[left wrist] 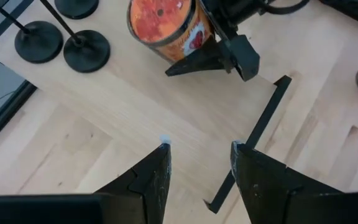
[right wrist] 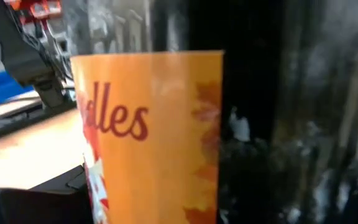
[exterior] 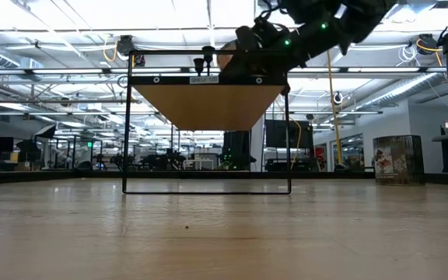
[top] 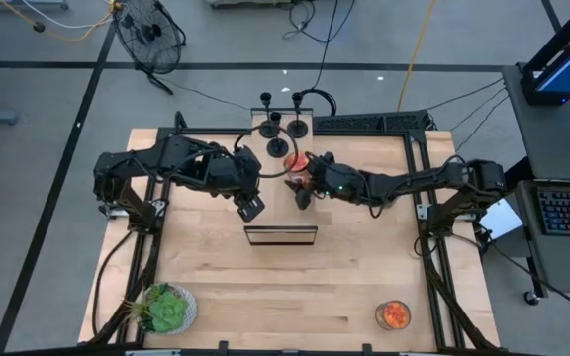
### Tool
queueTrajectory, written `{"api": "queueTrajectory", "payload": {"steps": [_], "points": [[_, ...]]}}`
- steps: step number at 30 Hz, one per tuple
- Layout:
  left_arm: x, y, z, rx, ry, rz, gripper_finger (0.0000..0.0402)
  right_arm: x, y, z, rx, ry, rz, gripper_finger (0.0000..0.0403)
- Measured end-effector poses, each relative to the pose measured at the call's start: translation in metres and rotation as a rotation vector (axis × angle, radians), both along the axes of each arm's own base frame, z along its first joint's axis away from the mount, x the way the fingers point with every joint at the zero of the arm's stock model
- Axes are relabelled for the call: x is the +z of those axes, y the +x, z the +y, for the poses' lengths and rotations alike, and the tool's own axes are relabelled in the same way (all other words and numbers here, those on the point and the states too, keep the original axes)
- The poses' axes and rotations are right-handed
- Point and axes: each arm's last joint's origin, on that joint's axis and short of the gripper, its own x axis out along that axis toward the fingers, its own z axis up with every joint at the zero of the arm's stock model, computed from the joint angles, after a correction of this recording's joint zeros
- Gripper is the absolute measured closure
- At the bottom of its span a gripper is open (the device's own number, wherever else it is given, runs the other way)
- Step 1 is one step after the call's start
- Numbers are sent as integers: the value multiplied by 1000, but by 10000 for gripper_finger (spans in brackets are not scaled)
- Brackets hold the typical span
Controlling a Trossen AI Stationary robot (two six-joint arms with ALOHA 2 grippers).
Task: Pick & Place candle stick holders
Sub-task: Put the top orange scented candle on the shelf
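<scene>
Three black candle stick holders (left wrist: 38,40) (left wrist: 86,50) (left wrist: 76,6) stand on their round bases near the table's far edge (top: 277,148). No gripper touches them. Right beside them is an orange candle jar (left wrist: 166,25), and my right gripper (top: 303,183) is shut on it. The jar's label fills part of the right wrist view (right wrist: 148,137). My left gripper (left wrist: 197,162) hangs open over bare wood nearer the table's middle (top: 250,208), with nothing between its fingers. My right gripper holds the orange jar by its lower side wall (left wrist: 188,46), between its two fingers. One finger (left wrist: 197,62) lies against the jar's near side; the jar hides the other. The fingers reach in almost level from the table's right. The jar is tilted; whether its bottom rests on the wood, I cannot tell.
A black wire frame (top: 280,234) stands at the table's middle, close below my left gripper (left wrist: 253,137). A green plant in a bowl (top: 166,309) sits at the near left corner. A small jar with orange contents (top: 394,314) sits at the near right.
</scene>
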Motion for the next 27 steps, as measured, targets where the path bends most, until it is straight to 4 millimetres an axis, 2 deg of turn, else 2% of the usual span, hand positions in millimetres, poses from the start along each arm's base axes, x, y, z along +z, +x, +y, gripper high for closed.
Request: {"api": "queueTrajectory", "payload": {"steps": [7, 14, 21, 27], "points": [[0, 0, 0, -2, 1, 2, 229, -14, -10, -10, -35, 9, -65, 48], [0, 0, 0, 5, -2, -5, 229, -12, -10, -14, 4, 15, -99, 63], [0, 1, 2, 31, 4, -13, 229, -8, -9, -13, 29, 4, -137, 40], [1, 1, 2, 36, 1, -25, 229, -7, -9, -14, 36, -28, -136, 43]]}}
